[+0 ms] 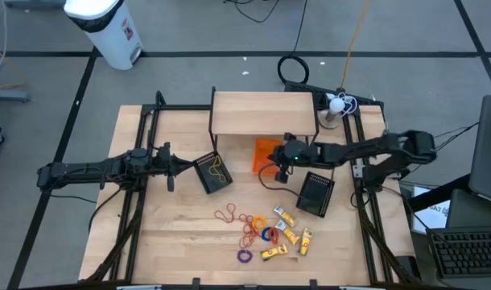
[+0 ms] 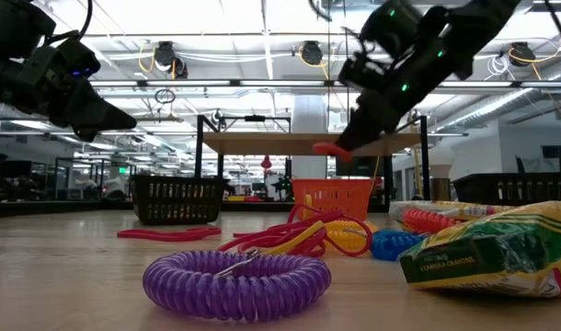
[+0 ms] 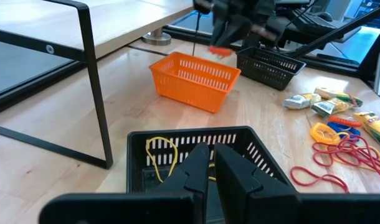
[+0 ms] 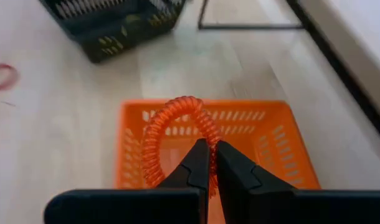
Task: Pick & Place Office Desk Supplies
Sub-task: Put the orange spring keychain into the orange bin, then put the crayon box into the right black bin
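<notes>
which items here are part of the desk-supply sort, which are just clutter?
In play:
- red coil ring, held by right gripper over orange basket
- left gripper, shut, above black basket holding a yellow band
- second black basket
- loose pile: purple coil, red bands, yellow packets

Not involved:
- wooden shelf
- white bin

A robotics lab or open workshop hall: a wooden table [image 1: 173, 234] on a black metal frame stands on grey floor marked with dark tape lines, under exposed ceiling ducts [image 2: 170, 57], strip lights and loose cables [image 1: 294, 68].
</notes>
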You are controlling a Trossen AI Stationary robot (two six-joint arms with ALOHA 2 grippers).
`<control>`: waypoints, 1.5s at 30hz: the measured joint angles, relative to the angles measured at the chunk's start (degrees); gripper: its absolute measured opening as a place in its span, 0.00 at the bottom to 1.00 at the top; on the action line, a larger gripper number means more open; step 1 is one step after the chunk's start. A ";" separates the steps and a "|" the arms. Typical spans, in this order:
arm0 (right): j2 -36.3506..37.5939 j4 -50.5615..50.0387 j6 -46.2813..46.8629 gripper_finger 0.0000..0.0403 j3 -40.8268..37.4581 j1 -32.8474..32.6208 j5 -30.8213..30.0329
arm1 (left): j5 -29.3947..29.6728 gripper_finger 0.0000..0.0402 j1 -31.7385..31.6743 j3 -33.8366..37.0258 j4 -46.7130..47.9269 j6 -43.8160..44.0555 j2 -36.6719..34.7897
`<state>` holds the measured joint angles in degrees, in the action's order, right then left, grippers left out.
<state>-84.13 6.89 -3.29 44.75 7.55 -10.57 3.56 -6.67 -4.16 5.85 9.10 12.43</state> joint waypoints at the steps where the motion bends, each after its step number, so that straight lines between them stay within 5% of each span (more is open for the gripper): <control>1: -0.99 0.93 -0.26 0.01 0.02 0.48 0.00 | -0.01 0.06 0.00 0.00 0.00 0.00 0.00; 11: -3.94 3.16 -0.85 0.05 0.09 2.38 0.71 | 0.00 0.06 0.00 0.00 0.00 0.04 0.00; 18: -3.69 3.24 -0.50 0.25 0.09 1.93 0.14 | -0.01 0.06 0.00 0.00 0.00 0.07 0.00; 27: 8.92 -1.42 1.00 0.40 0.09 -0.34 1.57 | 0.00 0.06 0.00 0.00 0.00 0.09 0.00; 32: 21.44 -3.10 0.83 0.32 0.09 -2.35 6.30 | 0.00 0.06 0.00 0.00 0.00 0.13 0.00; 38: 36.17 -3.77 1.01 0.04 -0.80 -4.54 16.56 | 0.00 0.06 0.01 0.00 0.00 0.21 0.00; 45: 51.00 -3.79 2.01 0.01 -6.33 -6.82 16.65 | -0.01 0.06 0.01 0.00 0.00 0.30 0.00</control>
<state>-33.13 3.10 -1.28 38.42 0.73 6.09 3.55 -6.66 -4.16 5.85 9.40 12.43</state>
